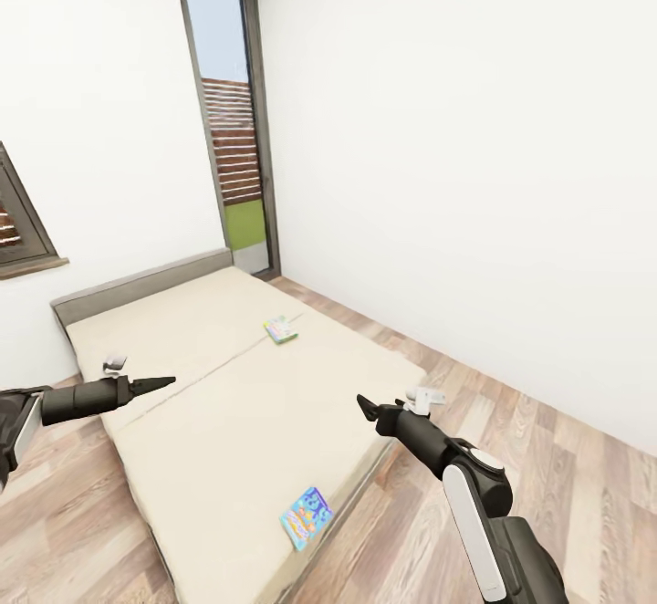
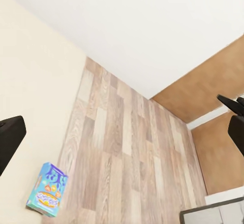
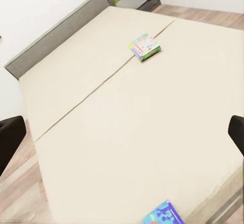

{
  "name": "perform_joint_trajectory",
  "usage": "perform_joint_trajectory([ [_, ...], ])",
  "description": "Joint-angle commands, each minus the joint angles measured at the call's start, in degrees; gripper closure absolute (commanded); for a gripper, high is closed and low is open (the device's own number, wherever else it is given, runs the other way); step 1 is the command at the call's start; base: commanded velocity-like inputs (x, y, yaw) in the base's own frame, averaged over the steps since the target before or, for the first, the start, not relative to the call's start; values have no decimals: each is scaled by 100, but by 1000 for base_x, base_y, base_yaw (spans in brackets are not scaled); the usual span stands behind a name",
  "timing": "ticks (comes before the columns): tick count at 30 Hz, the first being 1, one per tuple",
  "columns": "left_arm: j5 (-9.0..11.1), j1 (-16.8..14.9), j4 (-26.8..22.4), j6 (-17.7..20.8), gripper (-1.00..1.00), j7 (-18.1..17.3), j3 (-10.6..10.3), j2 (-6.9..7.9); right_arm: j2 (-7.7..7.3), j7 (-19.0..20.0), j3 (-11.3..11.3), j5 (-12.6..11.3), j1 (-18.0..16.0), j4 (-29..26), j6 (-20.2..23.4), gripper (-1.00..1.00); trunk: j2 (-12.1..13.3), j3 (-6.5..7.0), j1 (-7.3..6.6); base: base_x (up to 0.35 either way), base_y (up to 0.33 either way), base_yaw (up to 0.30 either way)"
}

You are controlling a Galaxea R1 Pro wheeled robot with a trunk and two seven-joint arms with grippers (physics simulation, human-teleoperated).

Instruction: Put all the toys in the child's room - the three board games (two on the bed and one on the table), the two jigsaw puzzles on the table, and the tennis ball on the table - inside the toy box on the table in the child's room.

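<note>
Board games first: 2 lying flat on the bed [image 1: 228, 403], the small blue one [image 1: 307, 517] by the bed's near foot corner, close to the edge, and the green-edged one [image 1: 280, 329] farther up the mattress toward the headboard, well apart from the blue.

Standing at the foot of the bed and facing along it, with both arms out. Holding the left gripper [image 1: 155, 383] over the bed's left side, fingers spread and grasping nothing; holding the right gripper [image 1: 365, 405] over the bed's right edge, likewise released and empty.

Apparently working on the fetching step, with neither of the 2 boxes lifted yet.

Next, likely calling for lowering the right gripper onto the blue box, pinching across its thin edges, possibly after nudging it past the bed's edge, then carrying it off to the toy box.
</note>
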Motion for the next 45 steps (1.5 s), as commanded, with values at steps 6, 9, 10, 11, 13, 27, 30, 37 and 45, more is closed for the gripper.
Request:
perform_joint_trajectory([
  [6,-27,-8,-2,61,-100,-34,12,-3,1,14,-7,-4,-4,-6,29,-100,-13,-13,4,0,-300,248],
  [9,-27,-8,-2,61,-100,-34,12,-3,1,14,-5,-4,-4,-6,29,-100,-13,-13,4,0,-300,283],
  [10,-27,-8,-2,61,-100,-34,12,-3,1,12,-2,-4,-4,-6,29,-100,-13,-13,4,0,-300,288],
  [11,-27,-8,-2,61,-100,-34,12,-3,1,12,-2,-4,-4,-6,29,-100,-13,-13,4,0,-300,288],
  [13,-27,-8,-2,61,-100,-34,12,-3,1,13,-2,-4,-4,-6,29,-100,-13,-13,4,0,-300,290],
  [27,-27,-8,-2,61,-100,-34,12,-3,1,-2,3,-4,-4,-6,29,-100,-13,-13,4,0,-300,291],
  [30,-27,-8,-2,61,-100,-34,12,-3,1,-18,71,0,-4,-6,29,-100,-13,-13,4,0,-300,291],
  [37,-27,-8,-2,61,-100,-34,12,-3,1,-54,218,5,-4,-6,23,-100,-13,-13,4,0,-300,292],
  [45,-27,-8,-2,61,-100,-34,11,-3,1,-56,229,5,-4,-6,20,-100,-13,-13,4,0,-279,292],
])
